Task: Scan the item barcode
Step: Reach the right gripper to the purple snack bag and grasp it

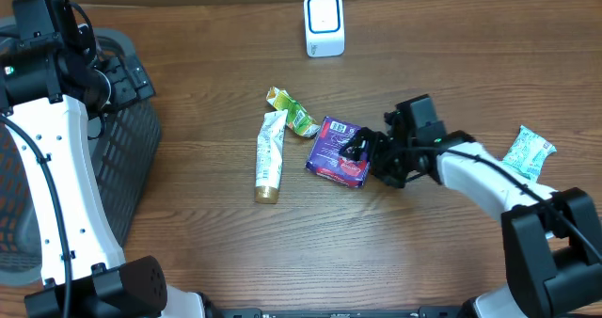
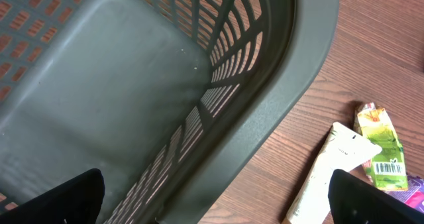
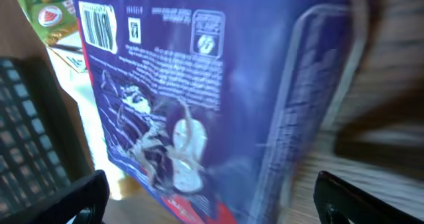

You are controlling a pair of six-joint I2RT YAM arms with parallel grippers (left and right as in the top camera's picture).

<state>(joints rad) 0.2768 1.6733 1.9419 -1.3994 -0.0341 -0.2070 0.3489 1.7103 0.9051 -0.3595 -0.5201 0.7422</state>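
Purple packet (image 1: 337,151) is lying flat mid-table, barcode (image 3: 98,26) upward. Right gripper (image 1: 363,155) is standing open at its edge; left gripper (image 2: 218,199) is hanging open above the basket (image 2: 285,85). Advise gripping squarely, clear of the barcode.

Count on table: one grey basket (image 1: 132,167), one white scanner (image 1: 324,24), one tube (image 1: 270,155), one purple packet (image 1: 334,149), two green packets (image 1: 292,113) (image 1: 528,152).

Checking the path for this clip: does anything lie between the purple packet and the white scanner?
Nothing visible does: bare table runs from the purple packet up to the scanner. The green packet lies just left of that line.
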